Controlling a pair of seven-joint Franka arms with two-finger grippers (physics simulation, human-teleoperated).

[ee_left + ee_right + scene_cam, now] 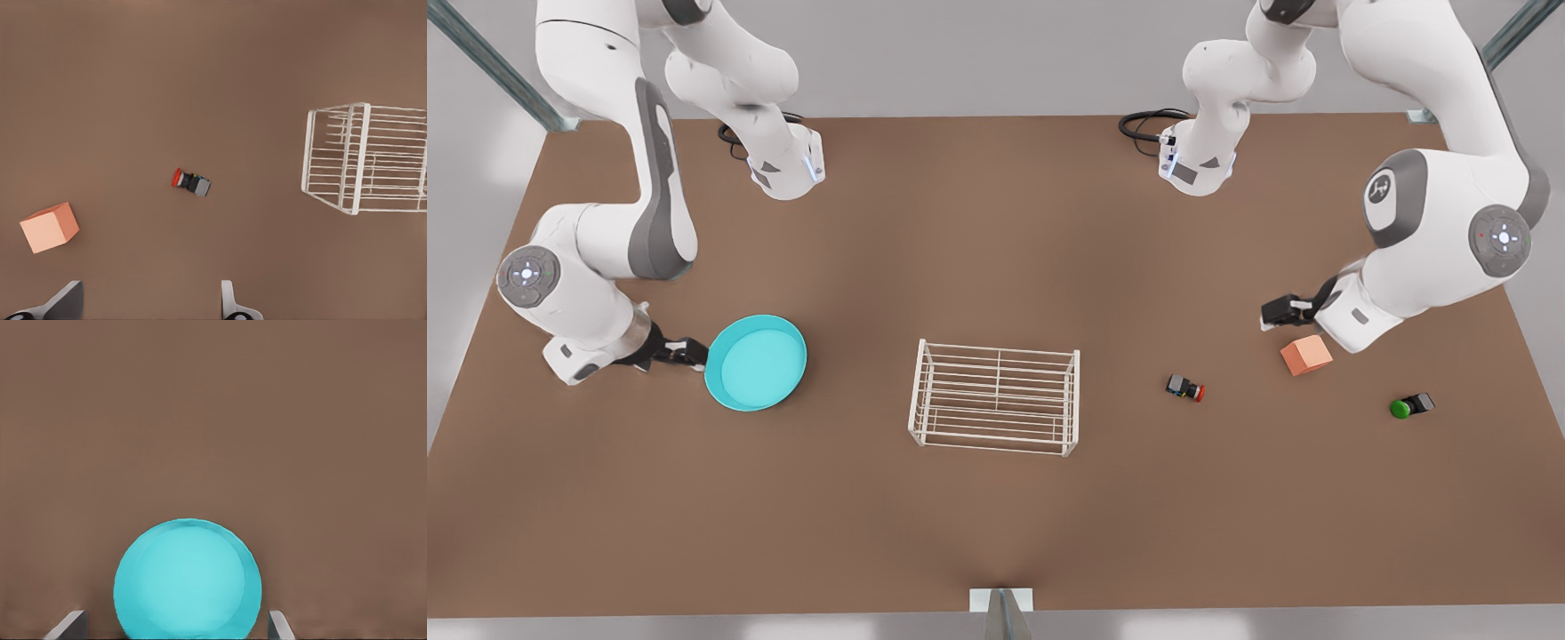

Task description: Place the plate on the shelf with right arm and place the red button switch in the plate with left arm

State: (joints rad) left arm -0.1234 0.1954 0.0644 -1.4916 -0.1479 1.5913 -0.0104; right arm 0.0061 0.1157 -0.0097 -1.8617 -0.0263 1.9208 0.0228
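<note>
The plate (756, 362) lies on the surface beside the shelf (994, 397), flanked by the open, empty right pincer (689, 354) — a rim grasp is called for. The left pincer (1279, 311), spread and empty, waits above the red button switch (1185, 388).

1. A simulated robot test cell, not a home or shop: the render shows a bare brown table (996, 524) against plain grey walls.
2. Two white arms are mounted at the table's far edge, with metal frame struts (494, 62) at the corners (a lab-style rig).
3. Props lie scattered apart, unrelated to each other.
</note>
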